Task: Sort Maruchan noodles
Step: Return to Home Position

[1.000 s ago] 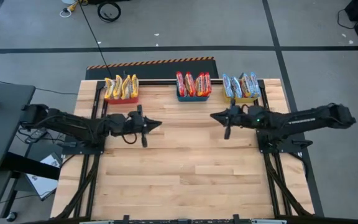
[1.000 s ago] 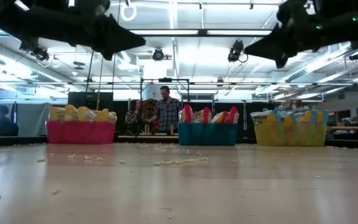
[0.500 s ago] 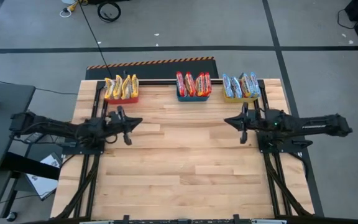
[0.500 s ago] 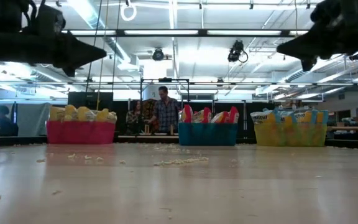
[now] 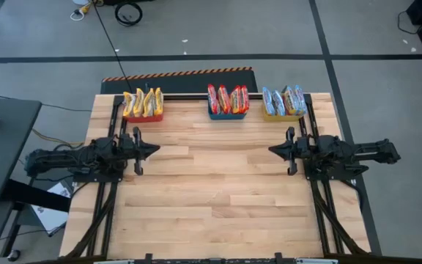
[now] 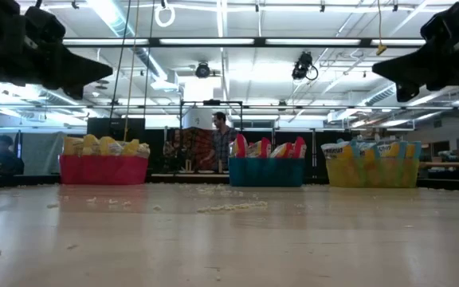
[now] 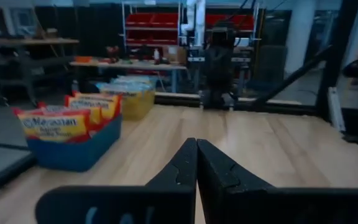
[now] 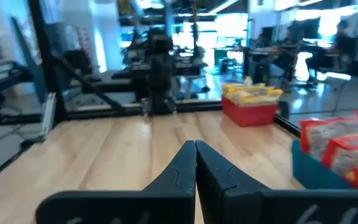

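- Over the desk (image 5: 218,191), high view: arms?
- Two, folded at its sides. The left hand (image 5: 154,149) and right hand (image 5: 271,150) point inward.
- Noodles?
- Far edge: about four yellow packets (image 5: 143,101) in red bin (image 5: 143,117), four red packets (image 5: 228,97) in blue bin (image 5: 228,115), four blue-silver packets (image 5: 284,99) in yellow bin (image 5: 284,117).
- Low view?
- Both hands hang clear of the desk.
- Wrist views?
- Each clenched, empty.
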